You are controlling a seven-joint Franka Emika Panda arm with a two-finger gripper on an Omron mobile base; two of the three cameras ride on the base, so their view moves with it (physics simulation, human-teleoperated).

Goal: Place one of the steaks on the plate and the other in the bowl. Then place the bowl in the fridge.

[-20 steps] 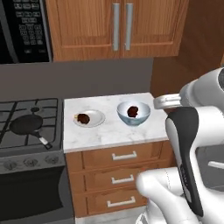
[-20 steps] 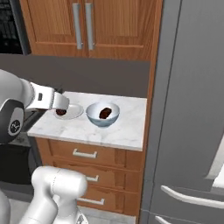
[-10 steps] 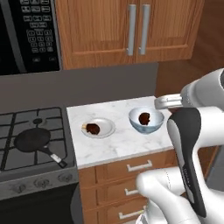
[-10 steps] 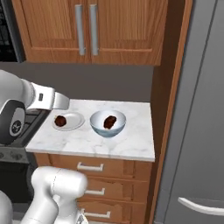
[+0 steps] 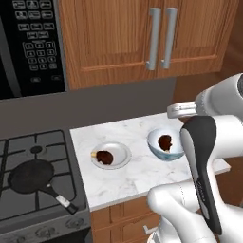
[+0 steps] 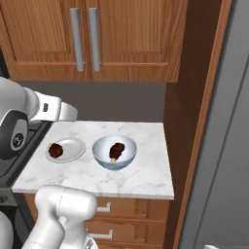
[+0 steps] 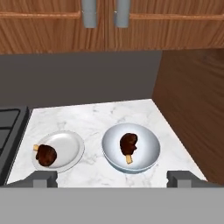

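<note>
A home kitchen: wooden wall cabinets [image 5: 142, 38] with long metal handles above a marble tabletop [image 5: 137, 173], a gas stove [image 5: 33, 185] holding a black frying pan [image 5: 31, 175], a black microwave [image 5: 28, 45], and wooden drawers [image 6: 131, 221] below.

The marble counter [image 5: 128, 178] sits between a gas stove [image 5: 33, 182] and a tall wooden side panel [image 6: 194, 112]. A black frying pan [image 5: 31, 176] rests on the stove grate — handle pointing toward the front edge. Above hang wooden cabinets [image 5: 123, 38] with two vertical metal handles [image 5: 160, 38]; a black microwave [image 5: 28, 45] is mounted beside them. Drawers [image 6: 116, 214] — pale pulls — lie below the counter.
</note>
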